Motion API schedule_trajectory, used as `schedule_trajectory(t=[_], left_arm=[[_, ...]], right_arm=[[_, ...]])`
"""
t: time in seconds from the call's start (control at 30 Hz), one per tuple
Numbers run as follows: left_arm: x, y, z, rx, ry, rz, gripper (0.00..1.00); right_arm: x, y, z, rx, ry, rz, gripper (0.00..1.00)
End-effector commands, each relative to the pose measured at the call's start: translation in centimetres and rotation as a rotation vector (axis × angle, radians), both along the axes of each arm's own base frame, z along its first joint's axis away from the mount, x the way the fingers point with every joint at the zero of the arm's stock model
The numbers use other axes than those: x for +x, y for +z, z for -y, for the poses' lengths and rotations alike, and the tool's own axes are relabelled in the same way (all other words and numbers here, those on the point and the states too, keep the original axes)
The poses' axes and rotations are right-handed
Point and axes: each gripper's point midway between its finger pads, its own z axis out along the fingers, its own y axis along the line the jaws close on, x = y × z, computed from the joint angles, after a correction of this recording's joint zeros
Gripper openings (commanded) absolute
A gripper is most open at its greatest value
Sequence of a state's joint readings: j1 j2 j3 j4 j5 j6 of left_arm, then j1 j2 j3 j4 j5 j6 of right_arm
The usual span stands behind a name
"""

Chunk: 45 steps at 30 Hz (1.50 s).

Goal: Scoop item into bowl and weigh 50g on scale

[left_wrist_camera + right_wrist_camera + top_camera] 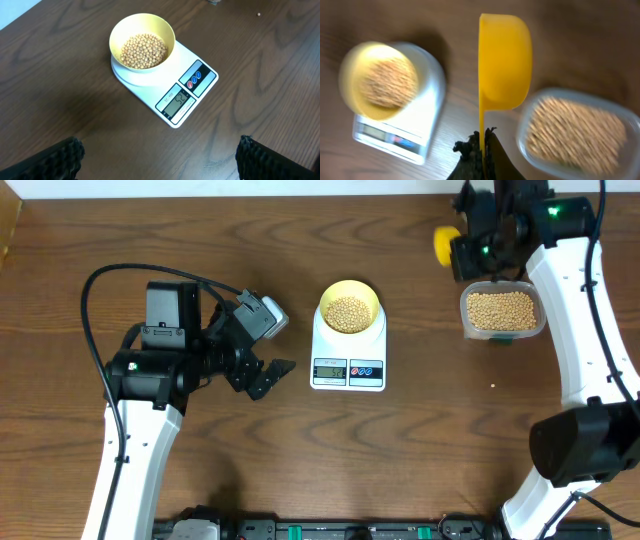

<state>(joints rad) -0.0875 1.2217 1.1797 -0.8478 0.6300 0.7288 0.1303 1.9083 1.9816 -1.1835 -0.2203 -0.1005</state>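
Beans (145, 50) in the bowl (117, 35) read near target on the scale (150, 95); another load from the scoop (505, 65), gripped by the right gripper (481, 145), could overshoot. Left gripper (270, 377) stands open.

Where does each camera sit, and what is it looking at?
Overhead: above the table, looking down on left arm, right arm, scale, bowl, tub.
Left wrist: faces the scale; the open left tool shows fingers at the bottom.
Right wrist: looks past the shut right tool gripping the yellow scoop.
All share the bowl of beans on the scale.
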Motion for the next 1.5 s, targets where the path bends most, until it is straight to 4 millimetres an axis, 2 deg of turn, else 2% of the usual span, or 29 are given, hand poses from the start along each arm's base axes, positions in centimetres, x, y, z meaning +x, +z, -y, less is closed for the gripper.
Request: schedule_trajectory(t=[0.0, 0.17, 0.4, 0.43, 0.57, 0.77, 0.9, 1.1, 1.3, 1.47], left_arm=[[0.2, 0.6, 0.0, -0.014, 0.008, 0.007, 0.99], [0.2, 0.6, 0.0, -0.014, 0.008, 0.007, 0.99], [0.2, 0.6, 0.0, -0.014, 0.008, 0.007, 0.99], [0.2, 0.6, 0.0, -0.014, 0.008, 0.007, 0.99], [0.2, 0.6, 0.0, -0.014, 0.007, 0.007, 0.99], [0.2, 0.6, 0.0, -0.014, 0.008, 0.007, 0.99], [0.2, 0.6, 0.0, -0.014, 0.008, 0.007, 0.99], [0.2, 0.6, 0.0, -0.014, 0.007, 0.007, 0.99], [0.2, 0.6, 0.0, -0.013, 0.007, 0.007, 0.99], [0.2, 0.6, 0.0, -0.014, 0.007, 0.007, 0.99]], right_arm=[[-0.5, 2.2, -4.9, 0.193, 0.115, 0.021, 0.01], [-0.5, 1.2, -9.1, 0.210, 0.251, 0.037, 0.01], [-1.7, -1.4, -12.5, 0.153, 0.390, 0.010, 0.01], [-1.9, -2.3, -13.2, 0.122, 0.416, 0.003, 0.01], [-2.2, -4.1, -13.8, 0.026, 0.448, -0.008, 0.01], [-4.2, -7.3, -15.6, -0.038, 0.533, -0.096, 0.01], [-4.3, -9.0, -15.9, -0.115, 0.540, -0.112, 0.01], [-4.0, -9.2, -15.5, -0.149, 0.530, -0.106, 0.01], [-3.6, -9.5, -14.2, -0.224, 0.505, -0.102, 0.01], [-3.8, -9.5, -14.3, -0.226, 0.508, -0.107, 0.01]])
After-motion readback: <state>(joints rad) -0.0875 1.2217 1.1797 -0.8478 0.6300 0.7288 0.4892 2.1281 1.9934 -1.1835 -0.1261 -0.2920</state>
